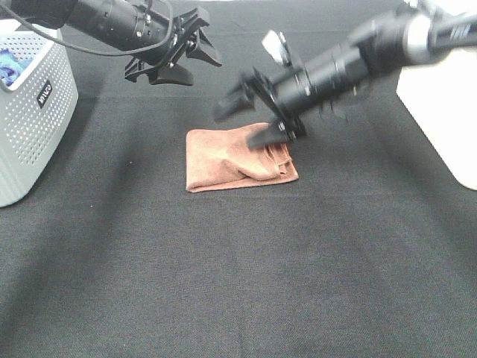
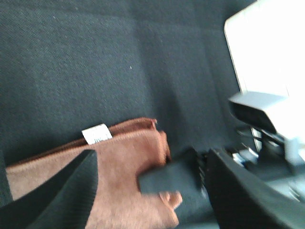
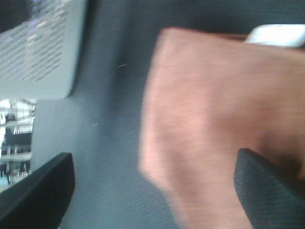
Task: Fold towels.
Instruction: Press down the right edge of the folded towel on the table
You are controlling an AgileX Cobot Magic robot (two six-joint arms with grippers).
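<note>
Right gripper (image 1: 248, 123): I read the jaws as spread wide and holding nothing. One finger (image 3: 267, 191) hangs over the towel (image 1: 238, 158). The other finger hangs off its edge, over the black table cover (image 1: 238, 291). Blur hides whether the first finger touches the fabric.

Towel: it lies directly beneath these jaws as a flat, already doubled reddish-brown rectangle. Loose layers are bunched along the edge nearest the finger above it. The white tag (image 2: 96, 134) sits partway along the far edge just beyond the jaws.

Handling, in my judgement: the towel is light, soft and limp, with no stiffness to carry a fold. The nap should grip the pads well. The stacked layers may still slide apart if I pinch only the top one. I would take hold at a stitched corner or along the layered edge, closing on every layer at once.

Left gripper (image 1: 190, 63): its jaws are also open and empty. They are raised clear of the cover on the far side of the towel, apart from it.

Perforated white basket (image 1: 30, 127): it stands well apart from both pairs of jaws.
</note>
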